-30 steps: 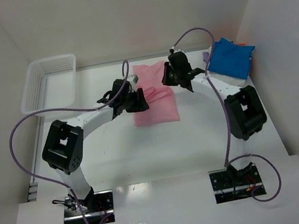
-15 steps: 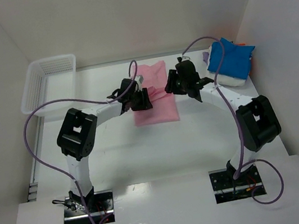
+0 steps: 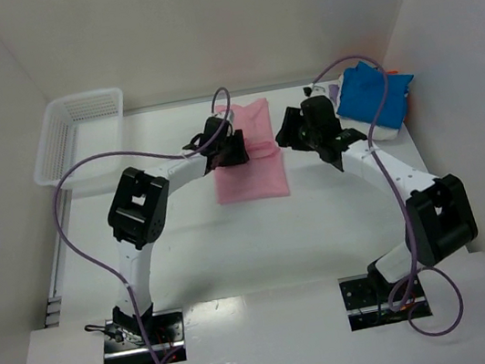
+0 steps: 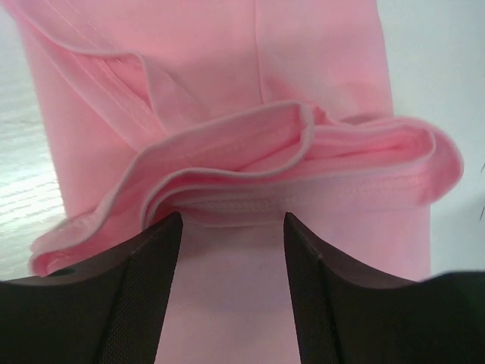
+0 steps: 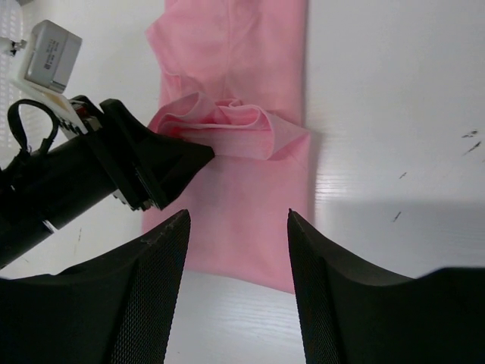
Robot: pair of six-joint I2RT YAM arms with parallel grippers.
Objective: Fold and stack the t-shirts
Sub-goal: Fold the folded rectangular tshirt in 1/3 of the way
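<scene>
The light pink t-shirt lies folded into a long strip at the middle of the table, with a bunched ridge across its middle. My left gripper is open at the ridge's left end, its fingers apart low over the pink cloth. My right gripper is open and empty just right of the shirt, above its near half. The left gripper also shows in the right wrist view. A bright blue shirt tops a stack at the far right, over a white one and a lavender one.
A white mesh basket stands at the far left. White walls close in the table at the back and both sides. Purple cables loop over both arms. Bare white table lies to the right of the pink shirt.
The left arm has stretched farther out over the table. The left gripper has lowered and moved right along the shirt's left edge. The right gripper has shifted slightly right and nearer. The pink shirt has barely moved.
</scene>
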